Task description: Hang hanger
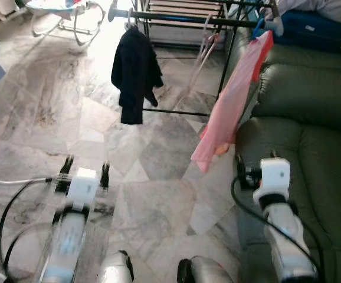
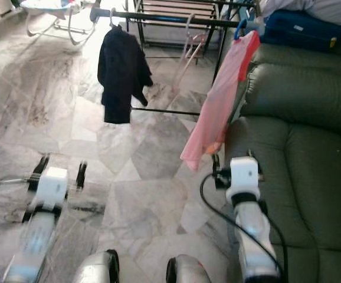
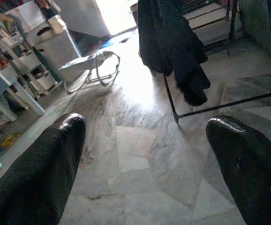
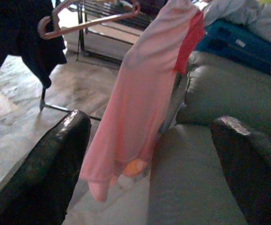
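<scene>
**Q:** What do I log for the scene, biggest items first?

**A:** I see a marble-tile floor (image 1: pixel 158 177) across most of the head views. A dark green sofa (image 1: pixel 312 135) runs along the robot's right, with a blue case (image 1: pixel 312 29) lying on top of its back. Ahead stands a black drying rack (image 1: pixel 176 20). A dark garment (image 1: pixel 136 73) hangs from the rack's front bar on the left; a pink garment (image 1: pixel 229 106) hangs from the right end, draping down just beside the sofa's arm. A baby bouncer (image 1: pixel 64 15) sits far back on the left.

**Q:** And the task item?

**A:** I note an empty pink hanger (image 1: pixel 205 44) on the rack bar, between the two garments. It also appears in the right wrist view (image 4: pixel 88 18), beside the pink garment. Neither gripper touches it.

**Q:** Grippers?

**A:** Left gripper (image 1: pixel 86 171): well above the floor, blurred in the head views; I read its fingers (image 3: pixel 37 173) as spread apart, holding nothing. Right gripper (image 2: pixel 236 166): raised beside the sofa's front edge, near the pink garment's hem; its fingers (image 4: pixel 46 173) are spread wide, nothing between them.
</scene>
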